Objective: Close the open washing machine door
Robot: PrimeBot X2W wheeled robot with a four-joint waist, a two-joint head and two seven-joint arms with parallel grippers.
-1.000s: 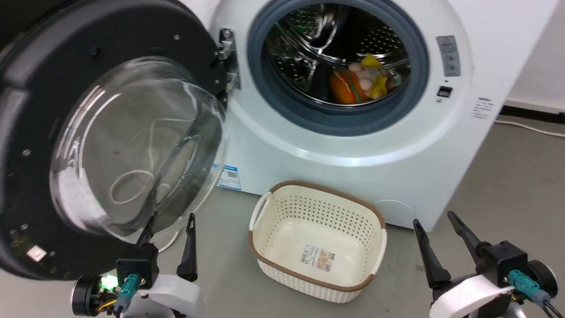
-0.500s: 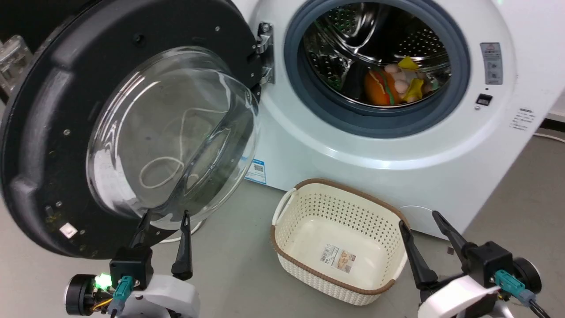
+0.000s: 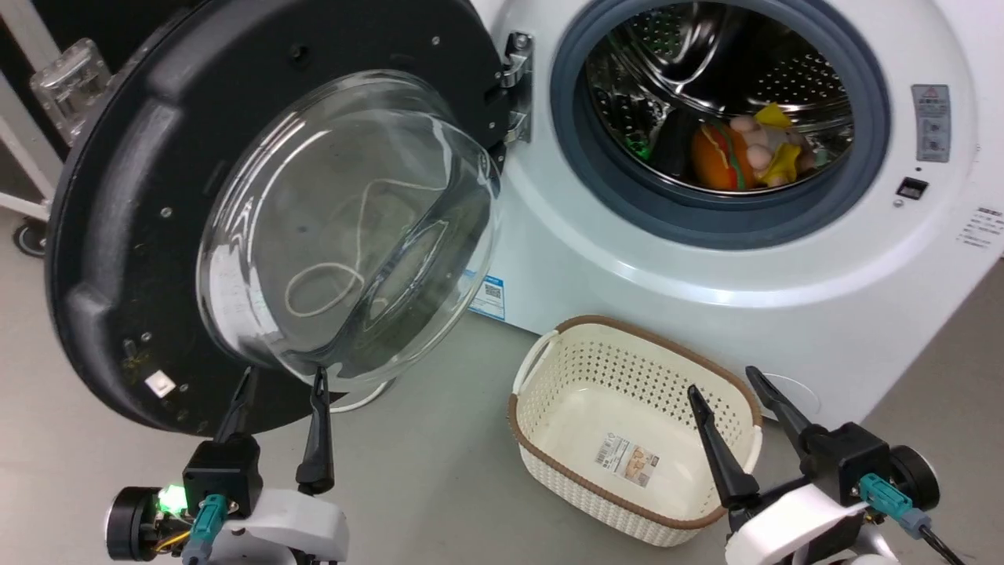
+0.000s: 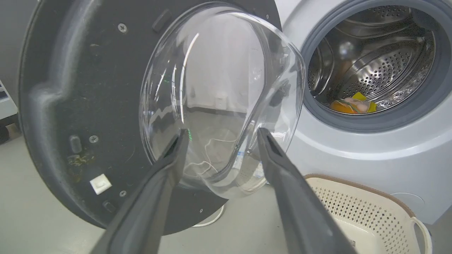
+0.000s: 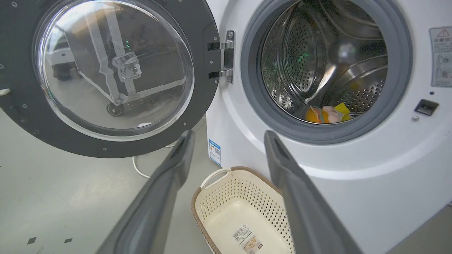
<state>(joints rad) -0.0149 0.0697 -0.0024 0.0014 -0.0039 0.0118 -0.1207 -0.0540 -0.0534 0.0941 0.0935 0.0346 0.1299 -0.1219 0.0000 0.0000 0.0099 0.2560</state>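
The washing machine door (image 3: 118,235) hangs wide open to the left of the washing machine (image 3: 706,290). The left pincer (image 3: 285,377), spread and empty, points up at the lower edge of its glass bowl. The right pincer (image 3: 722,380), spread too and grasping nothing, sits by the cream basket (image 3: 627,369), well apart from the door.

Washing machine door (image 3: 118,196): matt black plastic rim, glossy clear glass bowl. Drum (image 3: 800,71): shiny perforated steel. Basket (image 3: 620,369): matt plastic.

One washer, one door, one basket, two grippers.
One washer (image 3: 706,314) with one drum (image 3: 729,71), one door (image 3: 118,196) at left on one hinge (image 3: 518,86), one blue sticker (image 3: 490,289); one basket (image 3: 580,496) near; left gripper (image 3: 285,375) and right gripper (image 3: 722,380), two fingers each; toys (image 3: 745,149) in the drum, count unclear.
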